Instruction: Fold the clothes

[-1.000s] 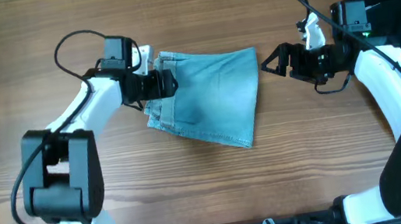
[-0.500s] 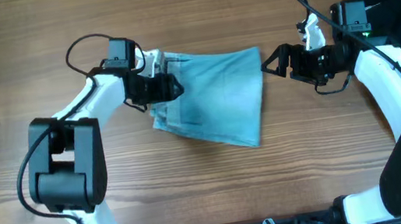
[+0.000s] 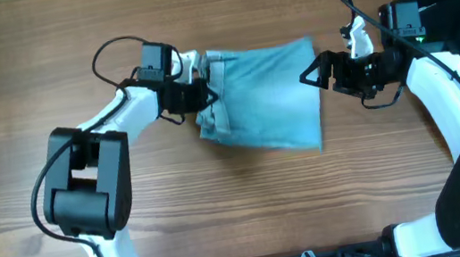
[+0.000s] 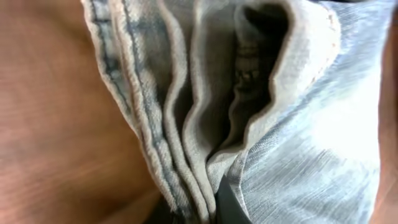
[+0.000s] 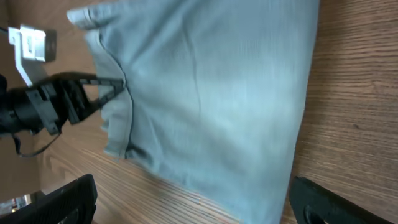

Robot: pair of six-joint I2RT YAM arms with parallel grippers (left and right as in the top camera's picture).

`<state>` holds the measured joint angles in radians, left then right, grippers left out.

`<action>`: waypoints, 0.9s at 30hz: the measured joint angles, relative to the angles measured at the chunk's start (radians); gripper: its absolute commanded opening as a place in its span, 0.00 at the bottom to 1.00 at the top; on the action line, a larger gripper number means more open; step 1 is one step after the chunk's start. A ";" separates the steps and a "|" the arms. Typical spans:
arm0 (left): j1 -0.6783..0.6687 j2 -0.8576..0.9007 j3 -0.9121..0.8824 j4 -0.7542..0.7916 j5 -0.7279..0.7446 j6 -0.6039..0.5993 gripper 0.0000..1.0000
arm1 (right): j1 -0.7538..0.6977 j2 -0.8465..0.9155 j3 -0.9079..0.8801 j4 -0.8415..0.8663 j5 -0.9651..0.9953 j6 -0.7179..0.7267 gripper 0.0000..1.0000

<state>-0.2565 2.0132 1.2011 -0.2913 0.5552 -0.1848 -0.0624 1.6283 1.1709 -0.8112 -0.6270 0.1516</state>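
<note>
Folded denim garment (image 3: 266,96) lies flat mid-table (image 3: 222,202). The left gripper (image 3: 204,91) pinches its stacked waistband edge, likely to move the garment. The right gripper (image 3: 311,75) is spread wide just beside the garment's opposite edge, holding nothing, idle for now.

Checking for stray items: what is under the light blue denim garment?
The brown wooden table shows around the light blue denim garment; one edge shows stacked denim layers. Anything beneath is covered.
</note>
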 measured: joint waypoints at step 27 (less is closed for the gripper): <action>0.596 0.032 -0.004 0.297 -0.382 -0.580 0.04 | 0.000 0.000 0.000 -0.041 0.000 0.000 1.00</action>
<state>0.3393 2.0457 1.1973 0.0059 0.1734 -0.7647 -0.0624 1.6283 1.1709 -0.8524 -0.6270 0.1516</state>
